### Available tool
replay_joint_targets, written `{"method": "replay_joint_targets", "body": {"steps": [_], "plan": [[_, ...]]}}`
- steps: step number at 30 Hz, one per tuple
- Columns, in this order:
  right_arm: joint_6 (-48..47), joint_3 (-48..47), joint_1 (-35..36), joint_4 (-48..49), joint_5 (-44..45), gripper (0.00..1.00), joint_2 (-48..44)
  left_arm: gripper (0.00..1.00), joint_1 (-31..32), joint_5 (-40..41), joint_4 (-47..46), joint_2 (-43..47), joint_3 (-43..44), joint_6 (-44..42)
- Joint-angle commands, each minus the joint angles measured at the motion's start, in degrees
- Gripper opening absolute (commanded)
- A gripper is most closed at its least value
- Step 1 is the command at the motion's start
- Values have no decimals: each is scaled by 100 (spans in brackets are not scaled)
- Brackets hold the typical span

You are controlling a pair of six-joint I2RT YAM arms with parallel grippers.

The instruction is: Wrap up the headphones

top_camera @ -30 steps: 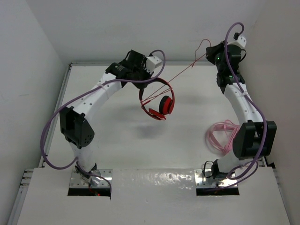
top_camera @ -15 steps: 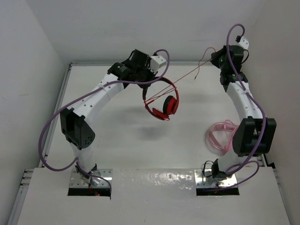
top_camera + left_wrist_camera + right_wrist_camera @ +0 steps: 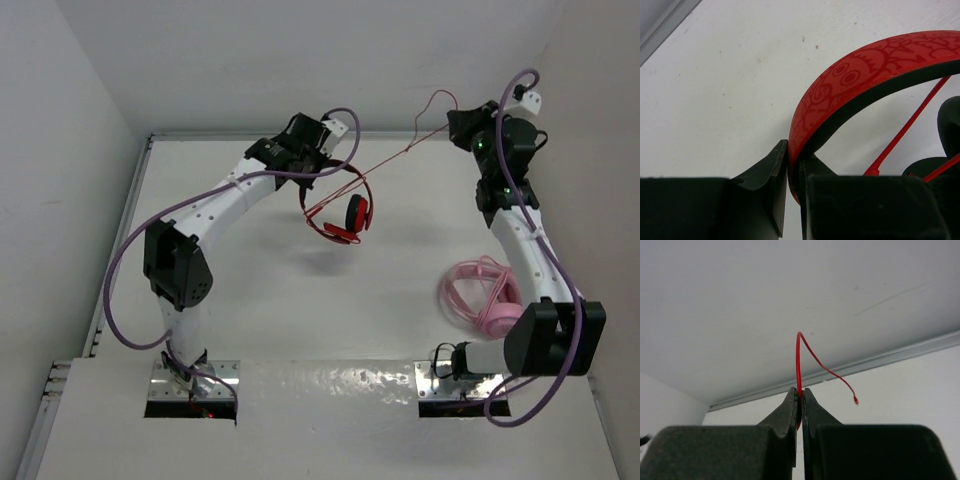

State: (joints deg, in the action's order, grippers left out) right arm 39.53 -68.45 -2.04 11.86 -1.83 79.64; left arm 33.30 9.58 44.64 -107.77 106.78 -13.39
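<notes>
- Above the far middle of the counter [image 3: 280, 300], the headphones [image 3: 345, 210] hang in the air, headband uppermost and round red earcups dangling beneath it.
- Gripping them, the left tool [image 3: 793, 165] is pressed onto the patterned red headband, one finger on the outer face and the other against the black lining.
- Their thin red cable [image 3: 400, 155] runs in a taut line up and to the right from the headband area.
- At its far end, the right tool [image 3: 800, 397] pinches the cable; a short loose tail arcs up past the fingertips and droops to the left.
- A pair of pale pink headphones with its cable wrapped [image 3: 478, 295] lies on the counter at the right, well apart from the red headphones.
</notes>
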Motion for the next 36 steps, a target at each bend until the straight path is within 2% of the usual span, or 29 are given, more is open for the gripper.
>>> {"method": "replay_joint_targets", "body": {"steps": [1, 5, 6, 7, 8, 10, 11, 15, 19, 23, 27, 28, 30, 32, 33, 34, 35, 36], "plan": [[170, 522, 212, 1431, -511, 0, -614, 0, -43, 518, -122, -182, -26, 292], [-532, 1130, 1204, 2344, -1502, 0, -923, 0, -419, 62, -53, -622, 569, 855], [-656, 1271, 1685, 2548, -2088, 0, -958, 0, -499, -61, -17, -710, 711, 925], [-927, 1507, 1933, 2732, -2346, 0, -985, 0, -569, -158, 26, -885, 843, 995], [-1095, 1579, 2493, 2804, -2601, 0, -976, 0, -709, -402, 27, -965, 966, 1109], [-1744, 1554, 3067, 2534, -3042, 0, -906, 0, -825, -789, -34, -1080, 1152, 1224], [-2251, 1414, 3600, 2071, -3191, 0, -758, 0, -869, -878, -113, -1089, 1143, 1233], [-3307, 958, 4518, 847, -3517, 0, -230, 0, -965, -1387, -245, -1115, 1151, 1277], [-4251, 587, 5081, -514, -3492, 0, 306, 0, -1290, -1924, -228, -1220, 1528, 1497], [-4584, 105, 5354, -983, -3272, 0, 1244, 0, -1291, -2144, -324, -1046, 1565, 1523], [-4752, -169, 5390, -1353, -2457, 0, 1783, 0, -1291, -2207, -325, -825, 1451, 1637], [-4831, -160, 5399, -1353, -2010, 0, 1844, 0, -1291, -2206, -316, -747, 1425, 1655], [-4999, -256, 5399, -1492, -1586, 16, 2055, 0, -1291, -2180, -325, -676, 1416, 1751], [-4649, -545, 5390, -1651, -973, 27, 2143, 0, -1300, -2110, -316, -570, 1424, 1935], [-4586, -617, 5390, -1756, -812, 41, 2126, 0, -1300, -2075, -316, -535, 1424, 1997], [-4525, -635, 5390, -1748, -706, 48, 2083, 0, -1308, -2049, -316, -457, 1442, 2059], [-4524, -609, 5390, -1644, -696, 62, 1934, 0, -1317, -1979, -307, -369, 1442, 2155], [-4481, -504, 5390, -1556, -688, 67, 1837, 0, -1317, -1943, -316, -324, 1451, 2200]]}}
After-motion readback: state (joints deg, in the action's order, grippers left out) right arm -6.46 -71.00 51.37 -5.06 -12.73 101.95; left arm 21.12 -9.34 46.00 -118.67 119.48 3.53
